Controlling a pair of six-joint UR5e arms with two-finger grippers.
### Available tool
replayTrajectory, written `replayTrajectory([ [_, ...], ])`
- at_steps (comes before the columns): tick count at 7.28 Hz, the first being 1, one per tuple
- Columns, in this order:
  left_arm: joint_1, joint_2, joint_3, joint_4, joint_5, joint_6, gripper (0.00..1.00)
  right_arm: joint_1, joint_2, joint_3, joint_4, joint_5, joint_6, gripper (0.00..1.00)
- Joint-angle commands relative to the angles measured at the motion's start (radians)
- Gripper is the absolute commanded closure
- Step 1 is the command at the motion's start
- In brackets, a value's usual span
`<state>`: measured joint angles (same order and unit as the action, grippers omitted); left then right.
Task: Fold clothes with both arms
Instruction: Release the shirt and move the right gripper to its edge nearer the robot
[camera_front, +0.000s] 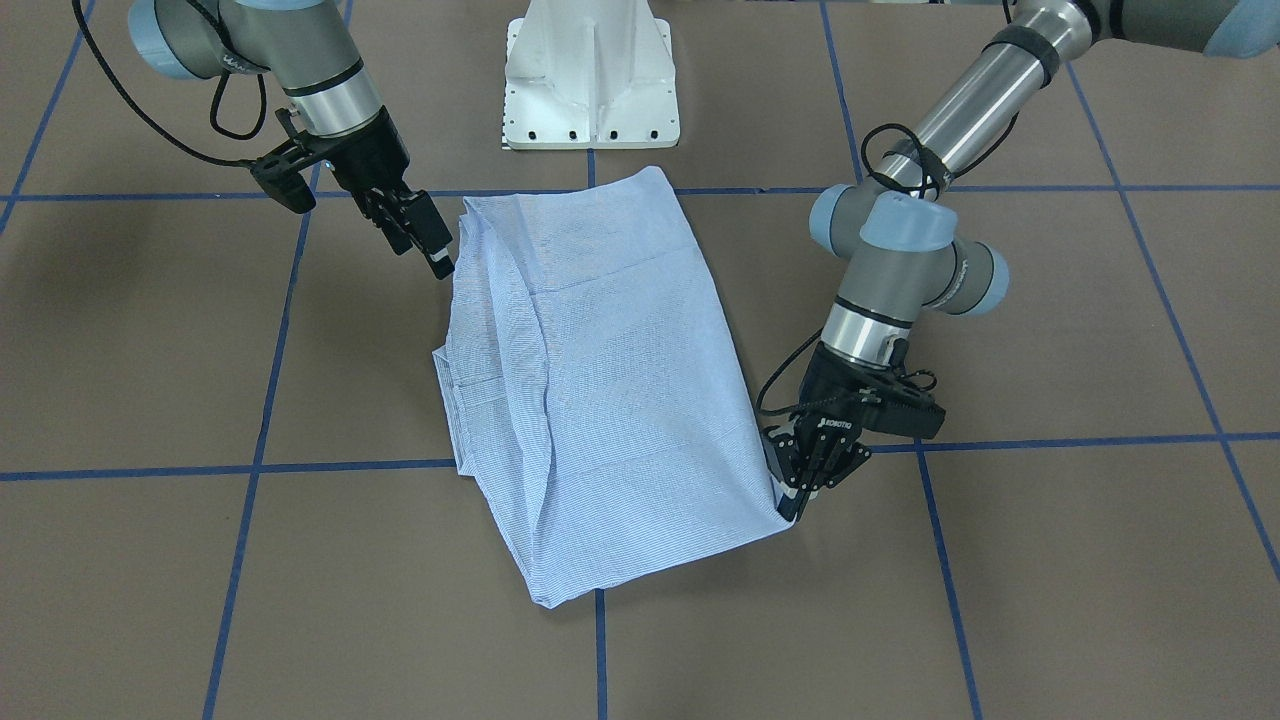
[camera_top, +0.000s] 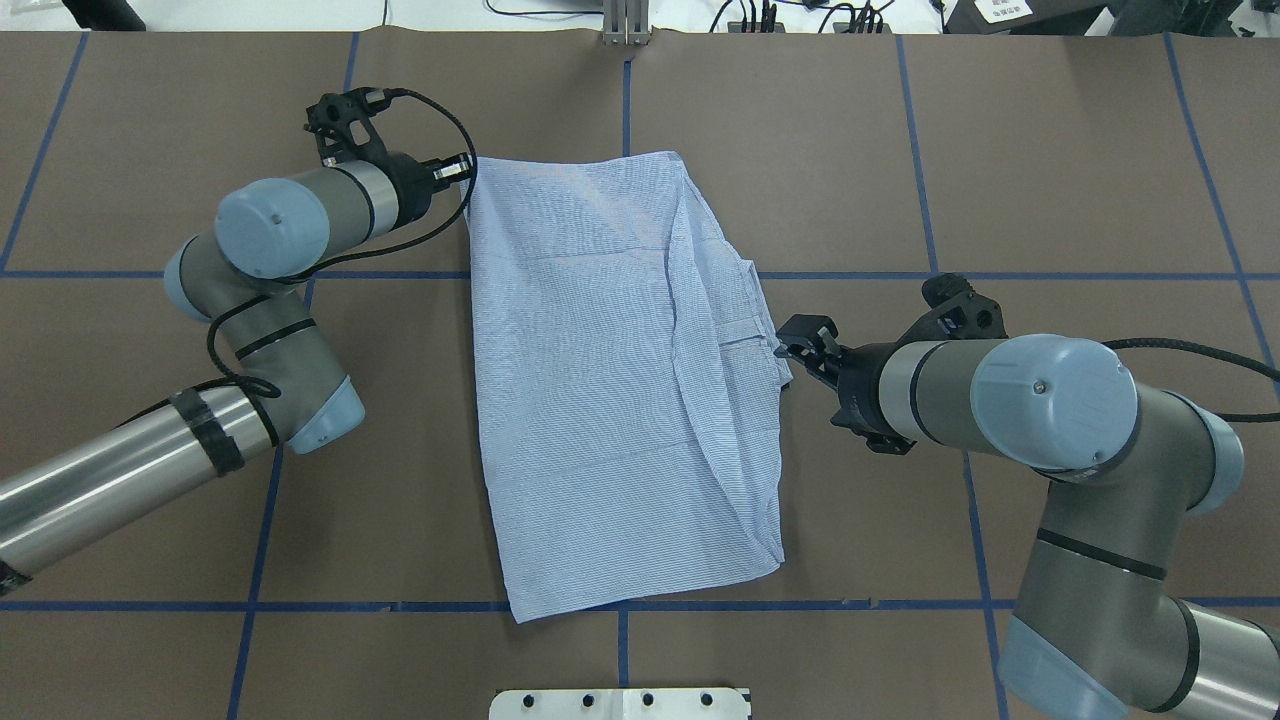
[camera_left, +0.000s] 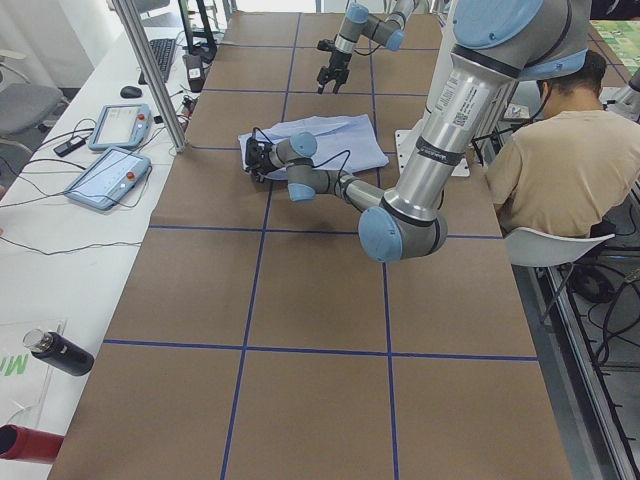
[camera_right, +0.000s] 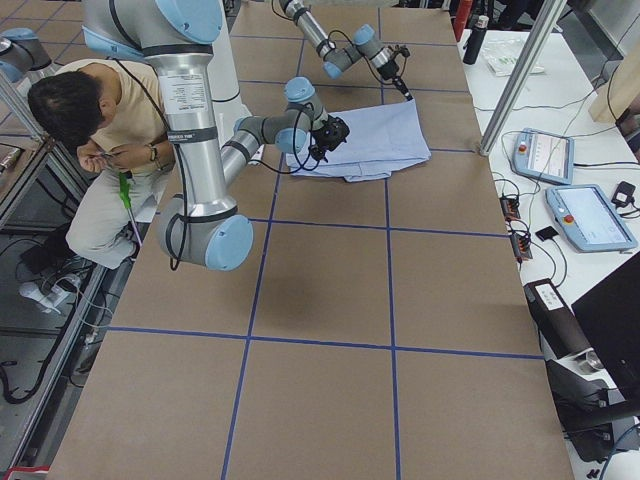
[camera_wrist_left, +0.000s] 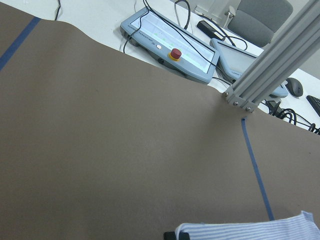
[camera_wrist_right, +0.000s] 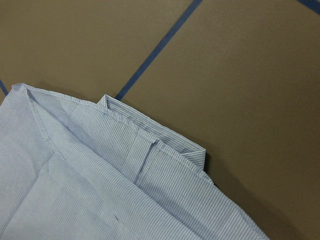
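Here the left end effector (camera_front: 790, 508) pinches the shirt (camera_front: 610, 380) corner under it, probably to lift a fold; the right end effector (camera_front: 425, 250), parted and empty, hangs beside the shirt's other edge on the worktop (camera_front: 1050, 560).

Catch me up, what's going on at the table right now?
Mid-fold. The striped shirt lies on the table, already folded into a rough rectangle. The left gripper is closed on one corner of it, at the end far from the robot's base. The right gripper sits beside the opposite long edge; it looks open and holds nothing. A person sits off to the side, not touching the table.
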<state>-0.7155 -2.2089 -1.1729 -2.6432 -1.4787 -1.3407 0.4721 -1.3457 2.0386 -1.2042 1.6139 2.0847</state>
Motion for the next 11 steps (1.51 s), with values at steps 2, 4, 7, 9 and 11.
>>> replayTrajectory([
  [2, -0.022, -0.089, 0.125, -0.001, -0.008, 0.069, 0.43, 0.002, -0.003, -0.001, 0.0, 0.0, 0.0, 0.0],
  [4, -0.038, -0.084, 0.066, 0.008, -0.026, 0.081, 0.33, -0.016, 0.023, -0.008, 0.0, -0.008, 0.001, 0.0],
  [7, -0.068, 0.157, -0.336, 0.141, -0.173, 0.081, 0.32, -0.131, 0.14, -0.113, -0.091, -0.049, -0.091, 0.0],
  [9, -0.073, 0.303, -0.534, 0.181, -0.219, 0.081, 0.32, -0.19, 0.207, -0.109, -0.332, -0.049, -0.416, 0.0],
  [11, -0.074, 0.307, -0.539, 0.181, -0.219, 0.081, 0.32, -0.204, 0.211, -0.115, -0.438, -0.051, -0.633, 0.0],
])
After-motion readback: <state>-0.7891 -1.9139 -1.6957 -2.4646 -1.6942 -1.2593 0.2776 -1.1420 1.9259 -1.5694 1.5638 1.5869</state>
